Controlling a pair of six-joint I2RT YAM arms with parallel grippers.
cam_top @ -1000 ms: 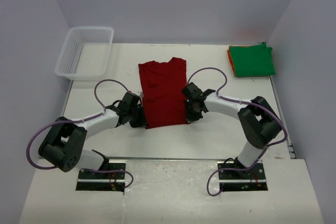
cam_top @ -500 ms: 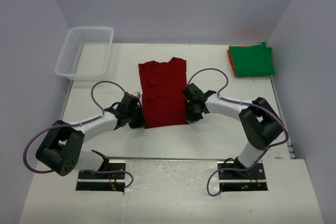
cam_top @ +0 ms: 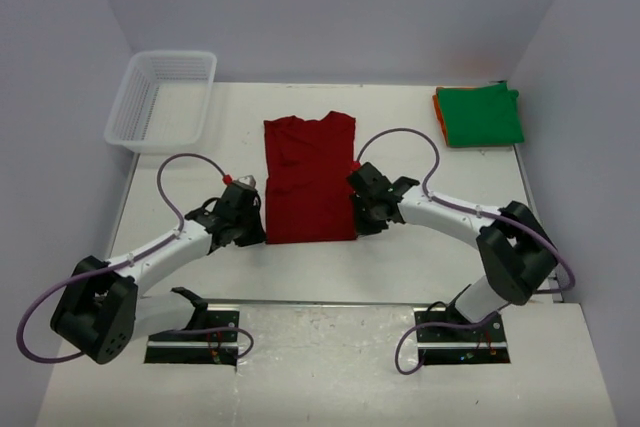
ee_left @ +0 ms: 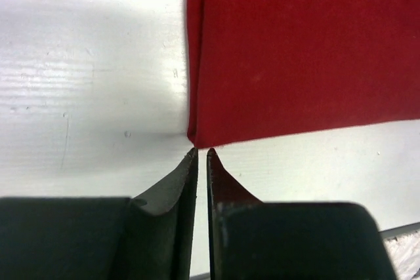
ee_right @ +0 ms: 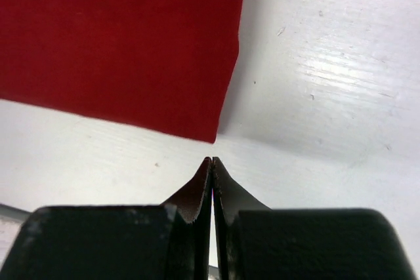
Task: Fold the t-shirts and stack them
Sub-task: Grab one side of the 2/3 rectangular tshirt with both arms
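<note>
Lying flat near the middle of the white worktop (cam_top: 300, 277), as a long folded rectangle: dark red t-shirt (cam_top: 310, 179), with its neckline pointing to 12 o'clock and its straight edge facing 6 o'clock.

Resting at the shirt's 7 o'clock corner: left tool (cam_top: 260, 235). Showing, in the left wrist view, the left tool (ee_left: 201, 153) parted by only a thin slit, gripping nothing, with its tips just short of the red cloth (ee_left: 302, 50) and the bare worktop showing between them.

Resting at the shirt's 5 o'clock corner: right tool (cam_top: 362, 230). Showing, in the right wrist view, the right tool (ee_right: 211, 160) pressed closed, tip against tip, gripping nothing, and pointing at the red corner (ee_right: 118, 37) from just beside it, without touching.

Sitting well apart at 2 o'clock, by the far right edge of the worktop: folded bright green t-shirt (cam_top: 482, 115), lying on top of an orange t-shirt (cam_top: 438, 107), whose rim is peeking out along the stack's 9 o'clock side.

Standing at 10 o'clock, at the far left corner: white mesh basket (cam_top: 165, 53).
</note>
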